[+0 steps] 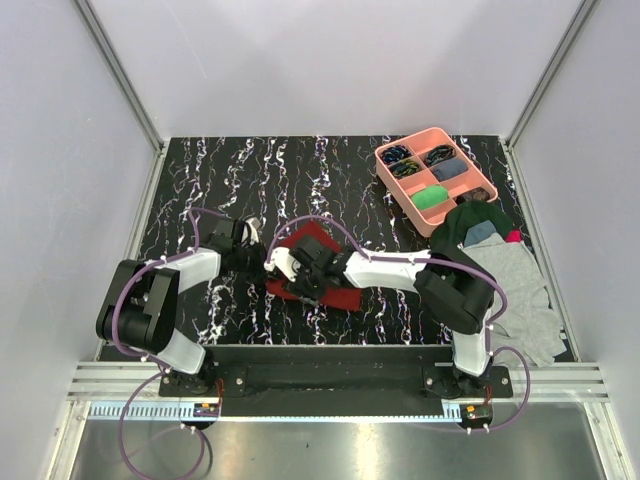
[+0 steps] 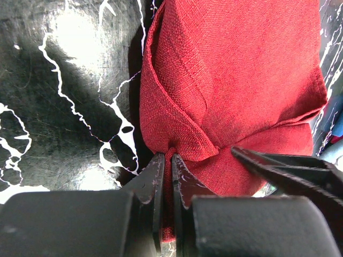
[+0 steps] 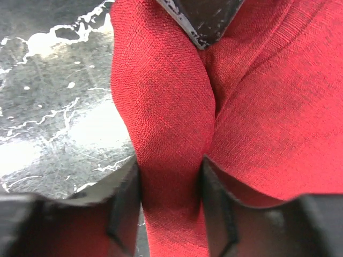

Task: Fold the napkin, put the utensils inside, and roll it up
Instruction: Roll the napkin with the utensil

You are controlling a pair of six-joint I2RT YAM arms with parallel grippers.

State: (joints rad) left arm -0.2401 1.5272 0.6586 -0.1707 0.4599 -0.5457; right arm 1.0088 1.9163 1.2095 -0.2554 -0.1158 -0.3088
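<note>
Two arms meet at the napkin [image 1: 312, 238], a dark red cloth lying bunched near the centre of the top view on the black, white-veined worktop [image 1: 300, 170]. Left gripper [image 2: 167, 160]: its jaws stand almost together, pinching a thin edge of the cloth where several folds gather at the lower middle of the left wrist view. From that pinch the fabric spreads toward the top of the frame in overlapping layers, one flap creased diagonally across the left side. Right gripper [image 3: 171, 166]: its jaws stand at a middling width, set either side of a thick rounded ridge of the cloth that fills the gap between them and touches both inner faces. One dark finger of the opposite gripper shows in each wrist view, at lower right in the left wrist view and at the top edge in the right. Background, upper right of the top view: a pink compartment tray [image 1: 383, 170]; just below it, a pile of grey, green and blue clothes [image 1: 515, 280].
</note>
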